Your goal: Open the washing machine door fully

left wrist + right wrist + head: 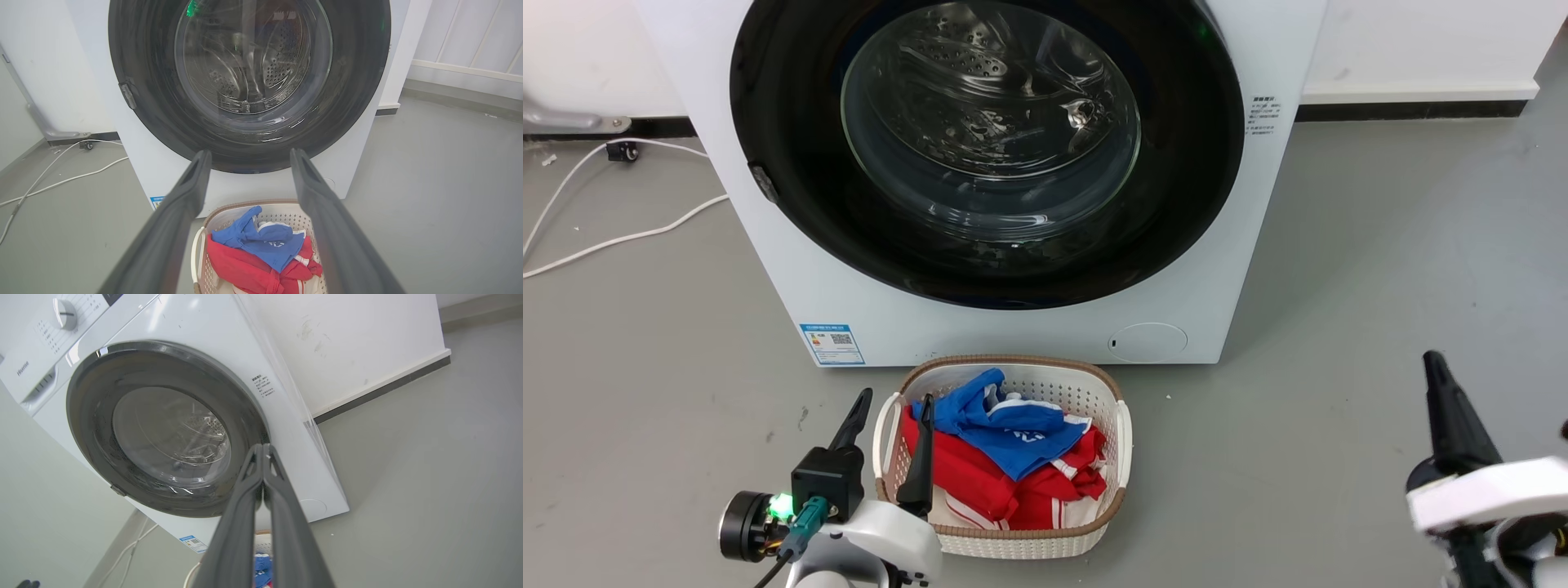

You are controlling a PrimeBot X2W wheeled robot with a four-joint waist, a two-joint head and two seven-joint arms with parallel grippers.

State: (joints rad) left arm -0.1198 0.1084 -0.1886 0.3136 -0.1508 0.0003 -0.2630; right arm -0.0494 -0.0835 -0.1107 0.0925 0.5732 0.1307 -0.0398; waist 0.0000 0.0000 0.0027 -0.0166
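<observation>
2 dark-fingered tools hang low in front of the washing machine [1013, 327], a white box standing on a grey floor [1339, 286]. The washing machine door [988, 147], a glossy black ring around a bulging clear bowl, lies shut and flush against the machine's front. The steel drum shows through the glass. The left tool [896, 400] is spread wide and holds nothing, above a laundry basket [1005, 539]. The right tool [262, 447] has its fingers pressed together, empty, pointing toward the door's lower right rim from well back.

Judged from this, the step in hand is the approach, and no opening has begun. A small grey catch [762, 184] sits on the rim's left edge and looks the likeliest place to pull. Which side carries the hinge cannot be told. A good move would hook 1 finger behind the rim there, pull outward gently, then follow the door's arc rather than drag straight back. The basket, full of red and blue clothes [1013, 457], stands just before the machine, and the arm should keep clear of it.

The floor is smooth and grey. A white cable [621, 237] trails at the left, and a white wall with dark skirting [1413, 109] runs behind.
</observation>
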